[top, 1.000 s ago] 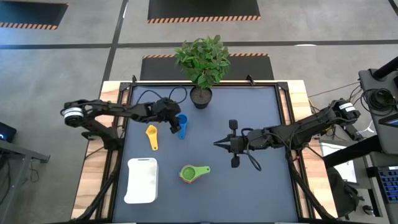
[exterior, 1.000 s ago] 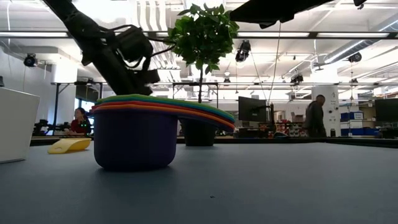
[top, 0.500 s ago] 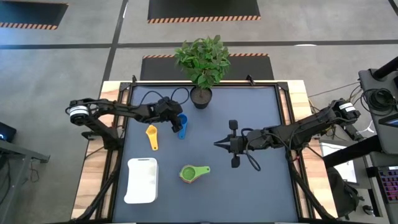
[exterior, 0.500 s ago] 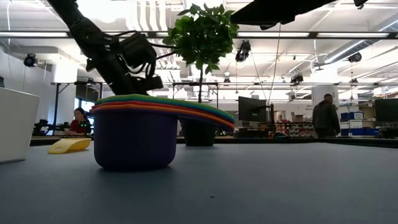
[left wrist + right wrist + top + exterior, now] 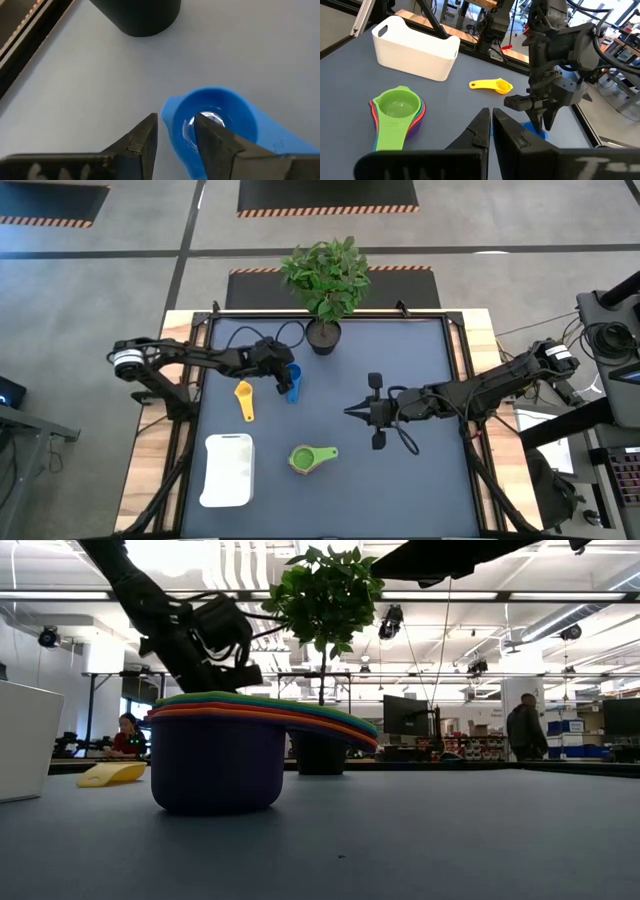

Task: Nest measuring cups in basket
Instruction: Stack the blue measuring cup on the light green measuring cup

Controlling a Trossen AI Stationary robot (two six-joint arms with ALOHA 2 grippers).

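A blue measuring cup [image 5: 293, 384] stands upright on the dark mat, left of the plant pot. My left gripper [image 5: 175, 122] is over it, slanting down, open, with its two fingers on either side of the cup's wall. A yellow cup [image 5: 244, 400] lies alone on the mat to its left. A nested stack of cups [image 5: 305, 457], green on top and purple at the bottom [image 5: 215, 775], sits near the middle. The white basket [image 5: 228, 470] stands at the near left. My right gripper [image 5: 350, 411] hangs shut above the mat's middle, holding nothing. My left gripper has one finger [image 5: 212, 137] inside the blue cup's bowl and the other [image 5: 145, 142] outside its wall [image 5: 167, 112], on the side away from the handle. The fingers come slanting down from the table's left. Whether they touch the wall I cannot tell; the cup stands on the mat.
A black pot with a green plant [image 5: 323, 335] stands at the far middle, close behind the blue cup. Free mat lies to the right and near side of the stack. People stand in the room beyond the table.
My left gripper has sunk a little onto the blue cup and then kept still. The cups, the basket and my right arm have stayed where they were.
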